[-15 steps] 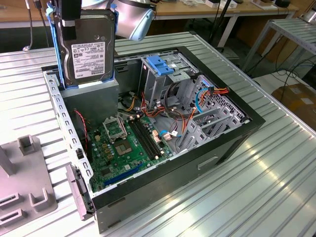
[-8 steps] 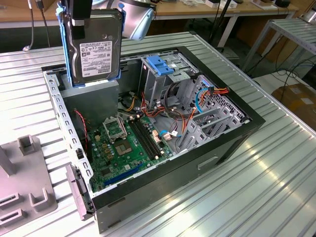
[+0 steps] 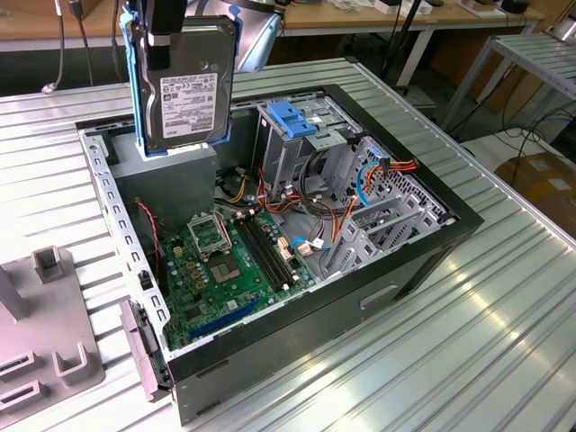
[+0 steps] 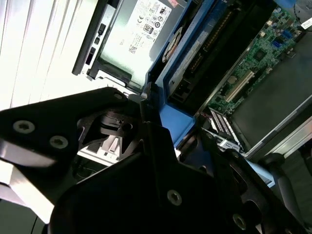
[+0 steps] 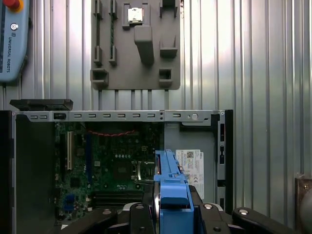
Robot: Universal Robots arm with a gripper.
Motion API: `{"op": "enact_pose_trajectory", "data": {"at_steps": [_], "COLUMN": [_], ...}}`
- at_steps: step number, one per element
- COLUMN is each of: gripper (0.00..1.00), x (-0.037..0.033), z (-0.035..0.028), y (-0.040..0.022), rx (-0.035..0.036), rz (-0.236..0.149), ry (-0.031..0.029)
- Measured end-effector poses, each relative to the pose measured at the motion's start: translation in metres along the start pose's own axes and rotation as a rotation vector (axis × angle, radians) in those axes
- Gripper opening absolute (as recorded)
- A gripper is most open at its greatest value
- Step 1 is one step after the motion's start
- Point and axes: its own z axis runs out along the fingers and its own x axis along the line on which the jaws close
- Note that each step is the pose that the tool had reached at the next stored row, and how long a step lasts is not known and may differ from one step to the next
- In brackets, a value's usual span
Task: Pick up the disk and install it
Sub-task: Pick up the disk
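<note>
Hanging clamped beneath pincer (image 3: pixel 167 27): disk (image 3: pixel 187 90).

Exterior view bright; I see glare on table (image 3: pixel 490 297) at 4 o'clock, disk (image 3: pixel 184 90) evenly lit; in second wrist view table burnt white.

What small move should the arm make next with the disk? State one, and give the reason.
Probably carry the disk sideways, toward the exterior view's right, until it hangs over the cage with the blue plastic top. The gripper holds it upright over the grey metal box in the open case, beside that cage, not over it.
</note>
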Motion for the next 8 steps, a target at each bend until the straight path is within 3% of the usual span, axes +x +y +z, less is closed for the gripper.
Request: {"op": "enact_pose_trajectory", "data": {"at_steps": [8], "gripper": [0.37], "x": [-0.0002], "z": [-0.0002], "y": [-0.0152], "rx": [0.0000], "rz": [0.000], "ry": [0.0001]}}
